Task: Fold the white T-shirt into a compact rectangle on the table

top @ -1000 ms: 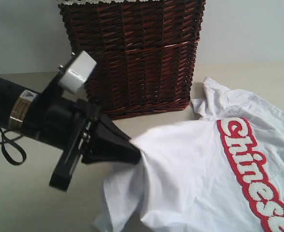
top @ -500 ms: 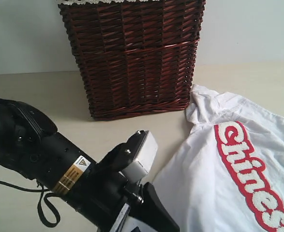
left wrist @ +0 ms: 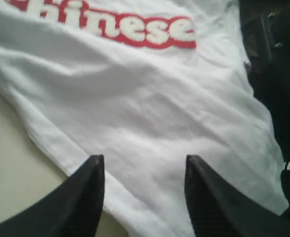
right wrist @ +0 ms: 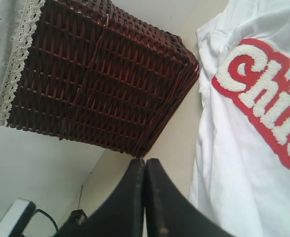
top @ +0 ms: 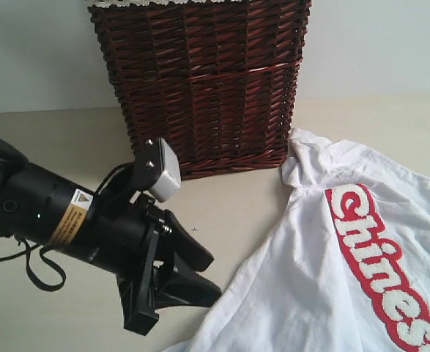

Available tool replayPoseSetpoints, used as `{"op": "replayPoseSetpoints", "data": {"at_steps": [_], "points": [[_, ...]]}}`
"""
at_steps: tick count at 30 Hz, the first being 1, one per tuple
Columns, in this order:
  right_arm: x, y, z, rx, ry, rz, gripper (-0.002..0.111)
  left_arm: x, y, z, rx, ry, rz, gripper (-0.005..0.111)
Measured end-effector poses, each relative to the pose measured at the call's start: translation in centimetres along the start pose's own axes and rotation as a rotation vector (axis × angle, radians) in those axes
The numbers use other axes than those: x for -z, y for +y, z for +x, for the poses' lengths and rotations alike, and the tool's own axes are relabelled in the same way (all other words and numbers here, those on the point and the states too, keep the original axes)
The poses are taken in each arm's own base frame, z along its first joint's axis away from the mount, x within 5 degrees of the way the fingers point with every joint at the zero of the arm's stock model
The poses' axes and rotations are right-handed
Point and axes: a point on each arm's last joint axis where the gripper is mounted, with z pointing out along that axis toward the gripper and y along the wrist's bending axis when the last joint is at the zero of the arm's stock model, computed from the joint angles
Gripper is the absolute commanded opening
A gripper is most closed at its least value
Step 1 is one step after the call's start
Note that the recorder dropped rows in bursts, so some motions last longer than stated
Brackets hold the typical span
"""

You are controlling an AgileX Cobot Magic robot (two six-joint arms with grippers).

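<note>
The white T-shirt point(top: 324, 293) lies spread on the table point(top: 53, 147), filling the lower right of the exterior view. Its red band point(top: 379, 268) with fuzzy white "Chinese" lettering runs diagonally toward the lower right corner. A bunched sleeve sits near the foot of the dark brown wicker basket point(top: 207, 88), which stands at upper centre.

The left arm reaches in from the left edge, and the left pincer point(top: 209, 279) points toward the shirt at lower centre, its tips just beside the shirt's near edge. In the left wrist view the left pincer point(left wrist: 142, 168) is about half open with nothing held. The shirt's edge and plain white cloth point(left wrist: 149, 108) show in the gap between the fingers point(left wrist: 90, 187). Whether the tips touch the cloth cannot be told.

In the right wrist view the right pincer point(right wrist: 145, 165) has its fingers pressed together on nothing. Beyond it are bare table, the basket's lace trim point(right wrist: 16, 59) and the shirt's lettering point(right wrist: 263, 94).
</note>
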Motion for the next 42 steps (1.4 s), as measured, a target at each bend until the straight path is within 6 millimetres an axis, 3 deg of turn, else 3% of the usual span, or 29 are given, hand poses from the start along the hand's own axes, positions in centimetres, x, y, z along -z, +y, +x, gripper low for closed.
{"op": "replayPoseSetpoints", "data": {"at_steps": [13,25,29,34,42], "points": [[0.0,0.0,0.0,0.000,0.000,0.000,0.000,-2.8,0.1,5.0,0.166,0.128,0.094,0.049],[0.0,0.0,0.0,0.000,0.000,0.000,0.000,-3.8,0.3,6.3,0.216,0.161,0.133,0.047],[0.0,0.0,0.0,0.000,0.000,0.000,0.000,-4.1,0.4,6.7,0.229,0.172,0.140,0.035],[0.0,0.0,0.0,0.000,0.000,0.000,0.000,-4.4,0.5,7.2,0.243,0.184,0.147,0.000],[0.0,0.0,0.0,0.000,0.000,0.000,0.000,-4.4,0.7,7.4,0.243,0.198,0.121,0.000]]}}
